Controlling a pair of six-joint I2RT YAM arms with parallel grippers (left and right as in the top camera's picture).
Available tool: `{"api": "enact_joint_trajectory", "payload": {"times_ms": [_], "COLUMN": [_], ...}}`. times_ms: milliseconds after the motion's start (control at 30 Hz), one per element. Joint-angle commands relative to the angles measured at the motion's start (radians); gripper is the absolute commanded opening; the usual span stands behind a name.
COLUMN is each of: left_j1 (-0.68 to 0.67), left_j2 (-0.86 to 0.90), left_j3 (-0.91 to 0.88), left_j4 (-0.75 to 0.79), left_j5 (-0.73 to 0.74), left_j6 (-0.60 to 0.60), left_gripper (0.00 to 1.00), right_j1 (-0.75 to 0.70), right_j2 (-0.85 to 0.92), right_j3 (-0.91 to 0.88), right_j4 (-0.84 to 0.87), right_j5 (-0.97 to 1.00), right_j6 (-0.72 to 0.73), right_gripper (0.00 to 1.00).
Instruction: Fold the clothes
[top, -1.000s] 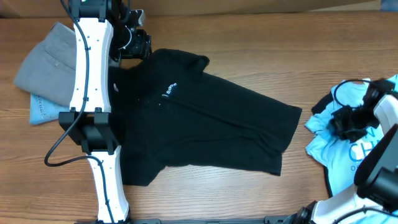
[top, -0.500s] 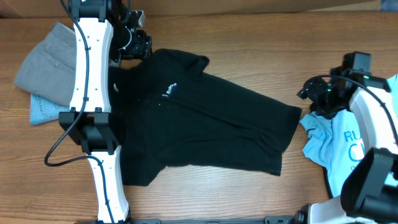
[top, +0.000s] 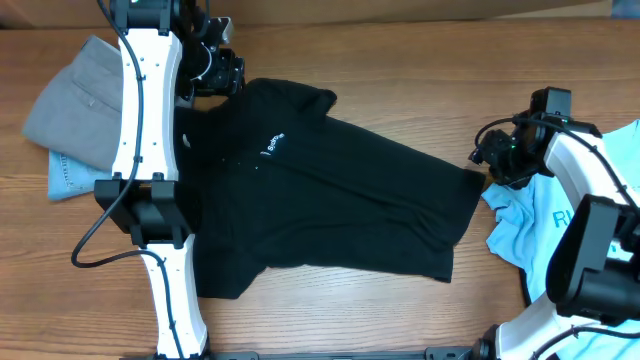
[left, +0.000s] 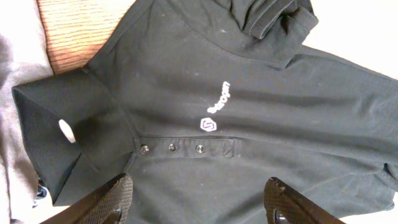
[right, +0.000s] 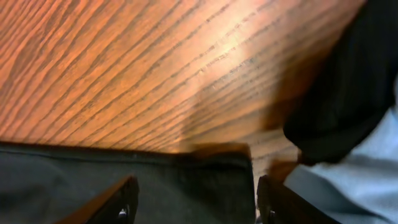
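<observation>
A black short-sleeved shirt (top: 330, 195) with a collar, a button placket and a small white chest logo (top: 273, 142) lies spread flat across the table's middle. My left gripper (top: 212, 68) hovers open above its collar end; in the left wrist view the open fingers (left: 196, 202) frame the black shirt (left: 249, 112) below the logo (left: 217, 109). My right gripper (top: 490, 158) is open over the shirt's right hem corner; its fingers (right: 194, 199) straddle the dark hem (right: 124, 180).
A grey garment (top: 75, 100) on a folded light-blue one (top: 65, 178) lies at the left. A light-blue printed T-shirt (top: 560, 230) lies at the right edge, also in the right wrist view (right: 348, 186). Bare wooden table (top: 420, 70) runs along the back.
My right arm has swung left from over the light-blue T-shirt to the black shirt's right hem corner. The left arm and the black shirt have not moved.
</observation>
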Motion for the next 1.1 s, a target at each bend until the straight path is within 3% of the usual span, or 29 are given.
{"api": "enact_joint_trajectory", "payload": {"times_ms": [0,233,333,467,667,867,1067], "left_j1": [0.001,0.001,0.001,0.0,0.001,0.0,0.001], "left_j2": [-0.027,-0.027,-0.027,-0.027,-0.027,-0.027,-0.027], "left_j3": [0.019,0.019,0.019,0.019,0.019,0.019,0.019], "left_j4": [-0.003,-0.005,-0.005,-0.005,-0.003,0.014,0.017], "left_j5": [0.012,0.012,0.012,0.012,0.011,0.012,0.013], "left_j6": [0.016,0.016,0.016,0.016,0.017,0.016,0.016], "left_gripper": [0.71,0.7,0.7,0.7,0.71,0.73,0.72], "right_j1": [0.012,0.013,0.014,0.014,0.014,0.013,0.011], "right_j2": [0.019,0.082,0.085,0.085,0.071,0.061,0.061], "right_j3": [-0.035,-0.051,-0.051,-0.051,-0.017,0.183,0.374], "right_j4": [0.014,0.036,0.027,-0.017,-0.021,0.028,0.24], "right_j5": [0.042,-0.034,-0.034,-0.04,-0.071,-0.077,-0.067], "right_j6": [-0.036,-0.069,-0.069,-0.069,-0.069,-0.023,0.067], "right_gripper": [0.64,0.67,0.62,0.3,0.04,0.04,0.04]}}
